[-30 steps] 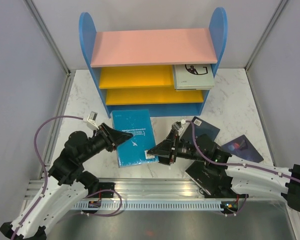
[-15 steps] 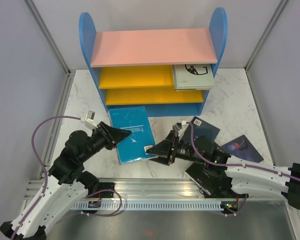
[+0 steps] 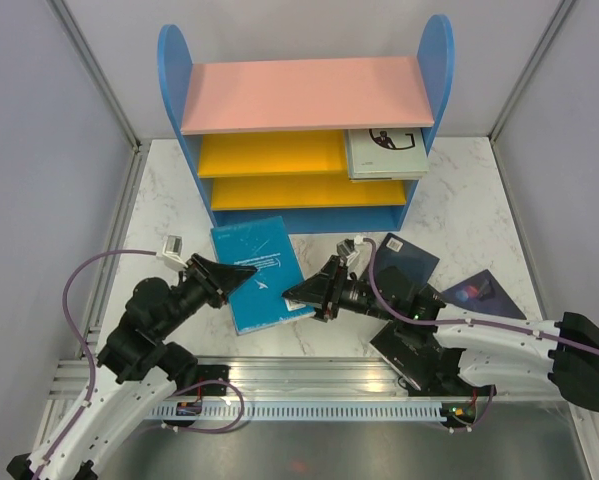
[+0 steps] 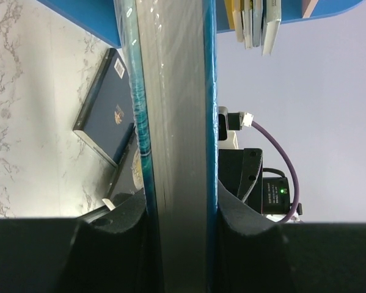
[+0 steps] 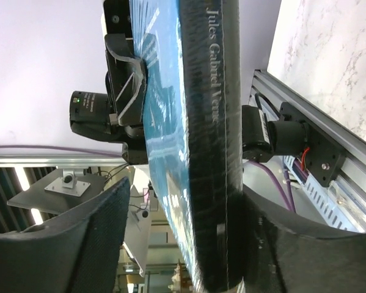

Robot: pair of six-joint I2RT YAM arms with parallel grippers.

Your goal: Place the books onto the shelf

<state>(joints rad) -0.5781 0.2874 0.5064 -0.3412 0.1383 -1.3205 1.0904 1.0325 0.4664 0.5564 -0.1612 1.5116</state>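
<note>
Centre frame, the teal book point(image 3: 264, 250) is clamped by the left gripper point(image 3: 244, 271) (seemingly steadied for regrasping) and straddled, jaws parted, by the right gripper point(image 3: 292, 293).

Left arm point(image 3: 87, 402) and right arm point(image 3: 509, 345): white link shells, black joint housings. A purple cable point(image 3: 76, 275) loops off each wrist and ends in a white plug point(image 3: 171, 246). Left pincer point(image 3: 251, 271) and right pincer point(image 3: 290, 294): matte black, tapering. Fingers point(image 5: 91, 244) broad with rounded edges. Green LED point(image 4: 283, 190) lit on the black wrist module.
</note>
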